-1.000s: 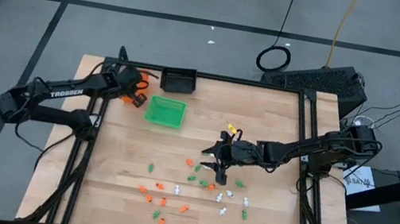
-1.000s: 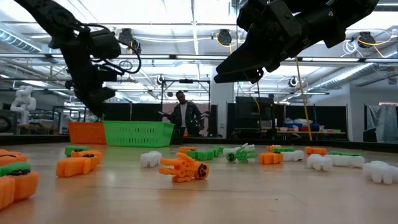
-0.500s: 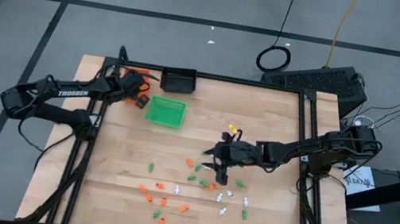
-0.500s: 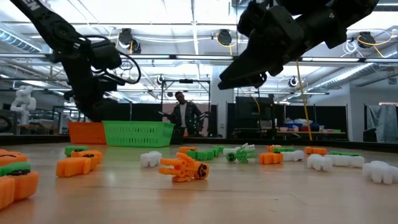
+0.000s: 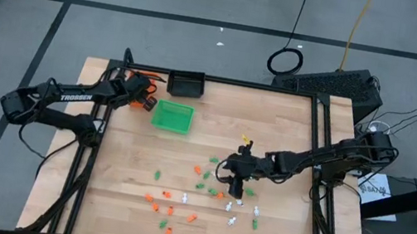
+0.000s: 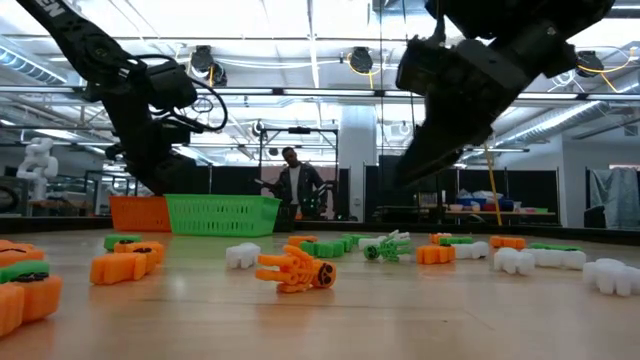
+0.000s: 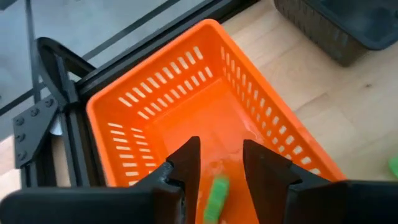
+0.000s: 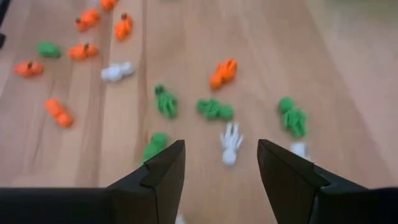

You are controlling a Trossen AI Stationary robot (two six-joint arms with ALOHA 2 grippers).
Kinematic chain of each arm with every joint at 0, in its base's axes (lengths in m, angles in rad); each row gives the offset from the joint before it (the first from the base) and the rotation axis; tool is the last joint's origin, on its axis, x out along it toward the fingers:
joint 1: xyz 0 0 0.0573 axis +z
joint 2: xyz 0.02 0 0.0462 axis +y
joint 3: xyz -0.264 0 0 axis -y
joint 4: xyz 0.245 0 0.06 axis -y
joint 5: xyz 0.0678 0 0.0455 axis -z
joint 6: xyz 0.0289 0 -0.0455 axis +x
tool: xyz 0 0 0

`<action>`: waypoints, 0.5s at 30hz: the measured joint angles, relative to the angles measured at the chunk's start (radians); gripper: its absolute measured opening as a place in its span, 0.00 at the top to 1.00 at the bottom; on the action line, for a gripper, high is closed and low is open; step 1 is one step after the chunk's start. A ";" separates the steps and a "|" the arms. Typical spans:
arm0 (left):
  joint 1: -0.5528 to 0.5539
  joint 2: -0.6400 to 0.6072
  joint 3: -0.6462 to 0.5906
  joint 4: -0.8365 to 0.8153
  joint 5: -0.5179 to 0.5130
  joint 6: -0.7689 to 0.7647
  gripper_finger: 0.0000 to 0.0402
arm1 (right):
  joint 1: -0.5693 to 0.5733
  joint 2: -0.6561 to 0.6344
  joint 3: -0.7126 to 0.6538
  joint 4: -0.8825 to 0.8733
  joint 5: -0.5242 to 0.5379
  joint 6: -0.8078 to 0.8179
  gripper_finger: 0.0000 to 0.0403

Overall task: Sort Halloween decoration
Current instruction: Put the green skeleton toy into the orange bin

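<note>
Pale butcher-block wood, its planks running in long strips, makes up the surface (image 5: 292,122), framed by black metal rails. Nearest in the low view lie moulded plastic Halloween pieces (image 6: 296,268): orange pumpkin shapes with green tops at the front edge, an orange skeleton in the middle, and white and green bony pieces farther back. From above these pieces sit scattered over the near-centre of the surface, orange, green and white mixed together.

Right hand (image 5: 234,179) hangs low over that scatter with its dark, blocky fingers spread wide and nothing between them; its wrist camera looks down on a white skeleton piece (image 8: 231,142) lying on the wood between the two fingers, with green pieces to each side of it.

Farther back stands the green basket (image 5: 172,117), a rectangular plastic tray with slotted walls. Beside it, at the far left corner, sits the orange basket (image 7: 155,112), also slotted and glossy. Left hand (image 7: 217,171) hovers over the orange basket, fingers partly apart, and a small blurred green piece (image 7: 214,199) shows between them against the basket floor; whether it is gripped cannot be told. A black basket (image 5: 186,85) rests at the far edge. A person (image 6: 293,182) stands in the room beyond.
</note>
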 joint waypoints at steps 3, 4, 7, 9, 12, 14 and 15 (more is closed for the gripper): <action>0.000 0.000 0.000 -0.001 -0.004 0.001 0.69 | 0.031 -0.015 0.001 -0.035 0.000 0.051 0.54; -0.003 -0.002 0.000 0.000 -0.004 0.000 0.69 | 0.045 -0.026 0.001 -0.059 0.005 0.067 0.54; -0.024 -0.008 0.000 0.000 0.007 -0.001 0.69 | 0.093 -0.050 0.002 -0.094 0.069 0.115 0.54; -0.051 -0.020 0.000 0.022 0.014 -0.006 0.69 | 0.129 -0.065 0.001 -0.157 0.136 0.137 0.54; -0.102 -0.046 0.001 0.055 0.023 -0.025 0.69 | 0.161 -0.067 0.001 -0.226 0.202 0.178 0.54; -0.146 -0.060 0.002 0.103 0.026 -0.026 0.69 | 0.171 -0.067 0.001 -0.291 0.210 0.212 0.54; -0.170 -0.070 0.002 0.108 0.027 -0.027 0.69 | 0.174 -0.067 0.001 -0.315 0.211 0.232 0.54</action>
